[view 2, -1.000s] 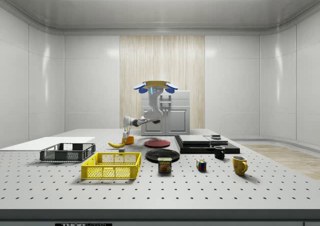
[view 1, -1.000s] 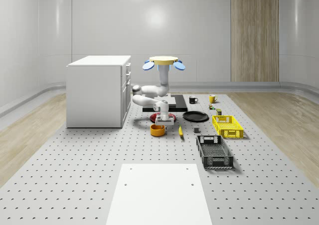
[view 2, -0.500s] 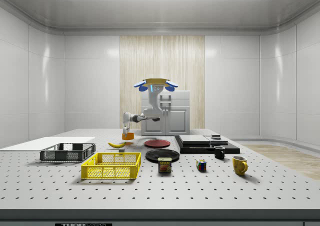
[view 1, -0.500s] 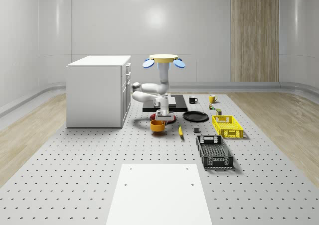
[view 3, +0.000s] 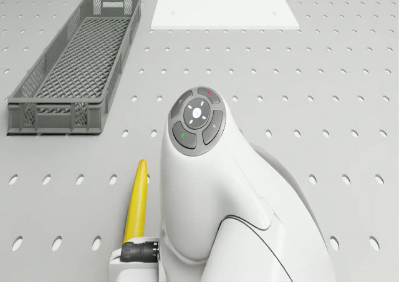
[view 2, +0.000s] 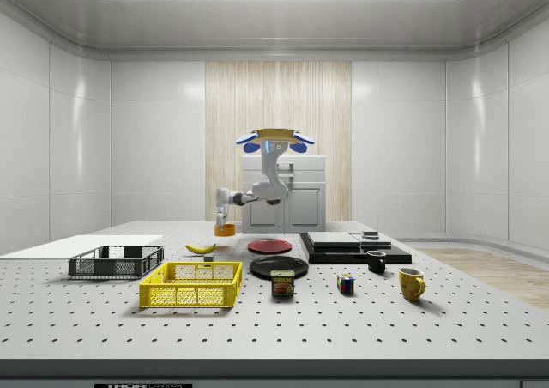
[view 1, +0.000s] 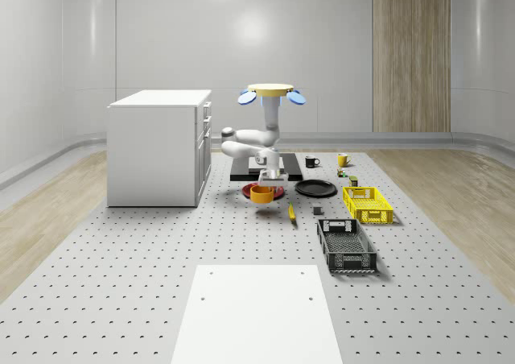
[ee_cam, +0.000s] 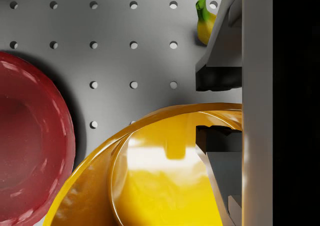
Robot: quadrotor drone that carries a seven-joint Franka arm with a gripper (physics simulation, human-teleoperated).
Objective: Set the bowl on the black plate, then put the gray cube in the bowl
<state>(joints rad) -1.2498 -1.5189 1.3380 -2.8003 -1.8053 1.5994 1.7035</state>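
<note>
We have lifted the orange bowl [view 1: 261, 193] off the bench [view 1: 145, 283] since a second ago — our hand [ee_cam: 218, 107] pinches its rim, drone [view 1: 271, 93] hovering, bowl beside the red plate [view 1: 274, 190], the black plate [view 1: 315, 188] just beyond.

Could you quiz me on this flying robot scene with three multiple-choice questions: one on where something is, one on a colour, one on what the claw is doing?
1. The banana lies:
A. on the perforated table
B. in the yellow crate
C. on the cabinet

2. The plate beside the black plate is:
A. blue
B. red
C. green

3. The claw is:
A. open over the mug
B. shut on the bowl's rim
C. resting on the table

Answers:
1 A: the yellow banana lies on the table's surface.
2 B: the round red plate sits by the round black plate.
3 B: the claw pinches the rim of the glossy orange bowl, lifted off the table while the drone hovers.
</note>
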